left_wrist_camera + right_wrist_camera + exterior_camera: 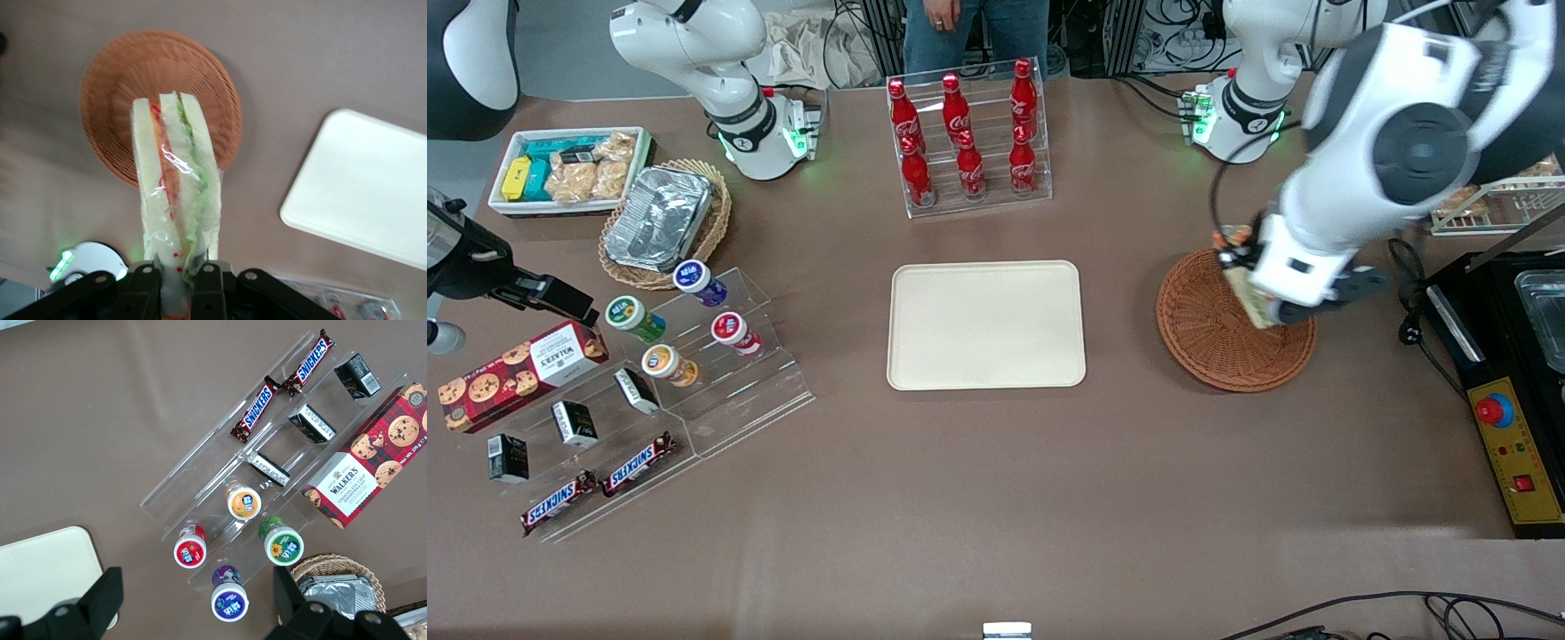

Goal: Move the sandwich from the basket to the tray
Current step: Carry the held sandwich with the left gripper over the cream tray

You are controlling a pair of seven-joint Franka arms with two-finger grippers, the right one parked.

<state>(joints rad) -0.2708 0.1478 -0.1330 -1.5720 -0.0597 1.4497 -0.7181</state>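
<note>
1. Sandwich's destination, the cream tray (986,325), is the biggest task item: flat on the brown table (996,498), nothing on it, nearer the front camera than the rack of red cola bottles (967,138).
2. Round reddish-brown wicker basket (1209,342) sits toward the working arm's end of the table, well apart from the tray, nothing resting in it.
3. Left gripper (1249,298) hangs above the basket, over the part of it farther from the tray.
4. Sandwich (175,183), a plastic-wrapped wedge with red and green filling, is pinched at one end between the fingers (209,283), lifted clear of the basket, long edge pointing out from the gripper.
</note>
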